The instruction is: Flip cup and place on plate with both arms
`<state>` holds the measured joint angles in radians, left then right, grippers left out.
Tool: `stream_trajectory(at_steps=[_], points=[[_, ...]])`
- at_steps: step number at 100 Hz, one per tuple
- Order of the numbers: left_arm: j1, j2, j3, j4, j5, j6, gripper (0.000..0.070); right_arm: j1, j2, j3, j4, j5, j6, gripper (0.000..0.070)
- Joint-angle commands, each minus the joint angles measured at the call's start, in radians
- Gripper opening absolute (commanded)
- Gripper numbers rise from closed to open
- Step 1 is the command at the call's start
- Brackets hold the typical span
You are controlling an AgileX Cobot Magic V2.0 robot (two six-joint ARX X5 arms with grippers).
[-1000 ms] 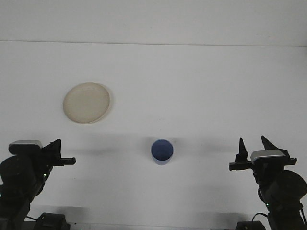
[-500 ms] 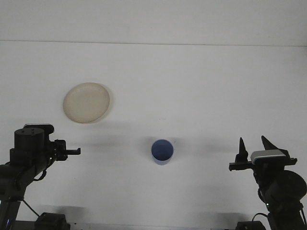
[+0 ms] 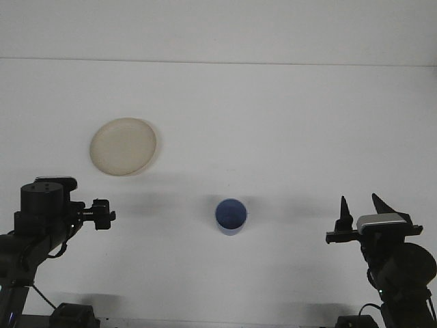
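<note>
So, quick update from my end: over the last second the left arm lifted and swung up from its low resting pose, and in the last half second its wrist rolled, so the left claw (image 3: 102,214) now shows as a stubby dark block instead of a thin bar pointing right. From this angle I can't tell how far apart its fingers are, but it's holding nothing. The right claw (image 3: 358,208) hasn't budged at all; its two prongs stick up with a clear gap between them, spread and empty.

The blue cup (image 3: 231,216) sits untouched at the near middle of the white counter (image 3: 273,116), between the two arms and well apart from both. I can't tell from above which way up it is. The beige plate (image 3: 123,146) is far-left, just beyond the left arm, nothing on it.

My read: the left arm is only lining itself up, and the actual reach for the cup hasn't started.
</note>
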<state>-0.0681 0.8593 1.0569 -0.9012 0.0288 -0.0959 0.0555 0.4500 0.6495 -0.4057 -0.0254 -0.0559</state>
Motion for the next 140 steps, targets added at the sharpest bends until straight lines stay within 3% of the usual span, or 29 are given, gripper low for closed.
stream_trajectory(at_steps=[1,13,89,140], points=[[-0.011,0.014,0.037,0.003,0.040,-0.006,0.0475,-0.001,0.003,0.008,0.013,0.001,0.004,0.0445],[-0.048,0.055,0.098,-0.016,0.083,-0.006,0.0474,-0.001,0.003,0.008,0.013,0.001,0.004,0.0445],[-0.636,0.711,0.495,0.016,0.084,-0.018,0.0472,-0.001,0.003,0.008,0.012,0.000,0.004,0.0445],[-0.731,0.894,0.507,0.097,0.084,-0.017,0.0472,0.000,0.003,0.008,0.012,0.000,0.004,0.0445]])
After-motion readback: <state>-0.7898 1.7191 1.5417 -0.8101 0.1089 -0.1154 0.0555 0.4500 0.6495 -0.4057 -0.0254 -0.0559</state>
